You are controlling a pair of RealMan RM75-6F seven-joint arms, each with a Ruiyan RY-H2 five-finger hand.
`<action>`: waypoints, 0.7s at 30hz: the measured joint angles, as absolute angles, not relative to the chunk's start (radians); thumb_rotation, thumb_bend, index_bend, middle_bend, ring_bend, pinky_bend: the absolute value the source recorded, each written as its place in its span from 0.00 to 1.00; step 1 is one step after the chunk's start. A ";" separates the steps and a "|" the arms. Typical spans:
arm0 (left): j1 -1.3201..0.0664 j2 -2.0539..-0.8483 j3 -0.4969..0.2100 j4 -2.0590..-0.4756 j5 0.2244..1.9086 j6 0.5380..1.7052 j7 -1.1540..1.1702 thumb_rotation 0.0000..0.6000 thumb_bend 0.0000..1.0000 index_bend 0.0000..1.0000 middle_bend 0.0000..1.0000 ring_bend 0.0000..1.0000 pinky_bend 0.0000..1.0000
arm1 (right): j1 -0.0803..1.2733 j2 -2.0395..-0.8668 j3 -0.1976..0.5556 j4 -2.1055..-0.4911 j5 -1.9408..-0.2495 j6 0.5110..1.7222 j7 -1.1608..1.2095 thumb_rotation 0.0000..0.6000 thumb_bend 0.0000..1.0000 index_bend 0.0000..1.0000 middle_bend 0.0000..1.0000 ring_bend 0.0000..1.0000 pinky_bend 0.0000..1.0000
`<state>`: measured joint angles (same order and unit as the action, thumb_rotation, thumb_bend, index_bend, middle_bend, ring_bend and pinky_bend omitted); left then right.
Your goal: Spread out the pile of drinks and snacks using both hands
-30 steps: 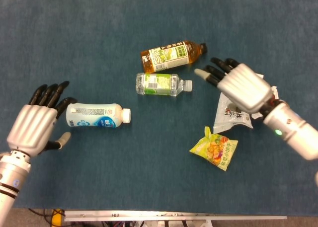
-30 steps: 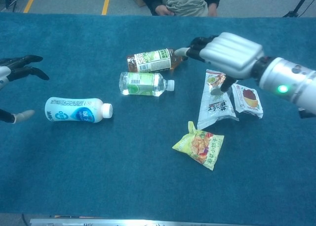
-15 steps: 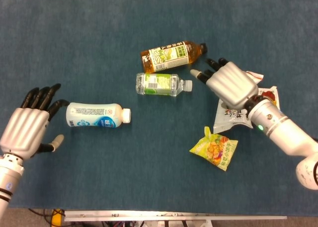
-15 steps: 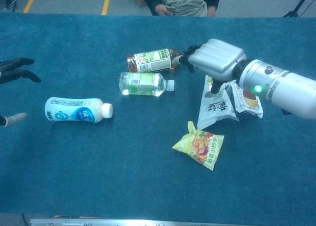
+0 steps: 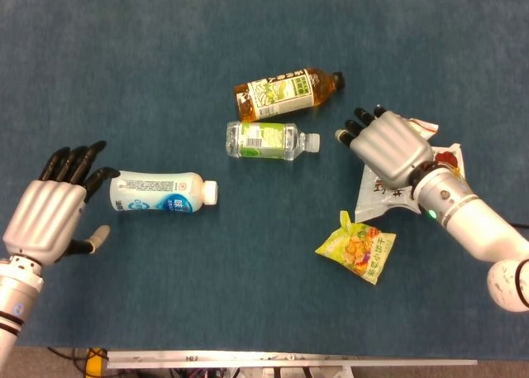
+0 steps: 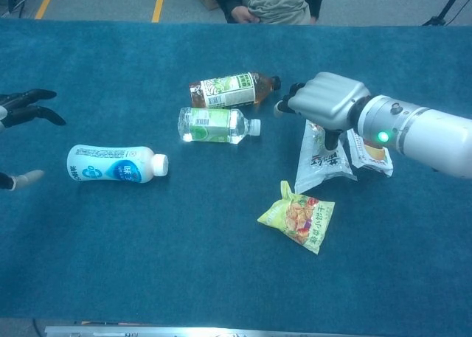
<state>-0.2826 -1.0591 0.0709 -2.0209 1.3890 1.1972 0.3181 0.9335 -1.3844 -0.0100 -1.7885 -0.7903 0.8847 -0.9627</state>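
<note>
1. The blue table (image 5: pixel 165 47) carried three bottles and three snack packets, seen from the head view and chest view.
2. The left hand (image 5: pixel 48 212) hovered at the 9 o'clock edge of the head view, fingers apart and holding nothing, its dark fingertips just beside the base of the white bottle (image 5: pixel 163 192).
3. That white bottle lay on its side, cap toward 3 o'clock, well apart from the other drinks.
4. The tea bottle (image 5: pixel 285 93) lay tilted at about 12 o'clock from the table's middle, its dark cap toward 3 o'clock.
5. The clear water bottle (image 5: pixel 269 140) lay on its side just at 6 o'clock from the tea bottle, near it; whether they touched could not be told.
6. The right hand (image 5: pixel 387 145) sat at 3 o'clock from the water bottle, fingers bent downward toward the cloth and gripping nothing that showed; its fingertips were near the water bottle's cap but apart from it.
7. The white snack packet (image 6: pixel 321 166) lay partly under the right hand.
8. The small red-printed packet (image 6: pixel 371 153) lay against its 3 o'clock side, partly hidden by the wrist.
9. The yellow chip bag (image 5: pixel 357 247) lay alone at 6 o'clock from the white snack packet.
</note>
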 measured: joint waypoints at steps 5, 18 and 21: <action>-0.284 -1.061 0.070 -2.019 1.389 1.192 0.317 1.00 0.28 0.21 0.00 0.00 0.00 | 0.950 -1.392 -0.029 -1.787 -0.766 0.892 -0.978 1.00 0.00 0.21 0.21 0.12 0.28; -0.286 -1.062 0.064 -2.009 1.384 1.184 0.304 1.00 0.28 0.21 0.00 0.00 0.00 | 1.024 -1.475 -0.051 -1.769 -0.646 0.935 -1.051 1.00 0.00 0.21 0.21 0.12 0.28; -0.285 -1.061 0.063 -2.006 1.385 1.185 0.299 1.00 0.28 0.21 0.00 0.00 0.00 | 1.041 -1.495 -0.050 -1.763 -0.621 0.945 -1.060 1.00 0.00 0.21 0.21 0.12 0.28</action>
<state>-0.2852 -1.0607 0.0632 -2.0061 1.3853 1.1848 0.2990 1.0410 -1.4952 -0.0498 -1.7626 -0.6209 0.9452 -1.0599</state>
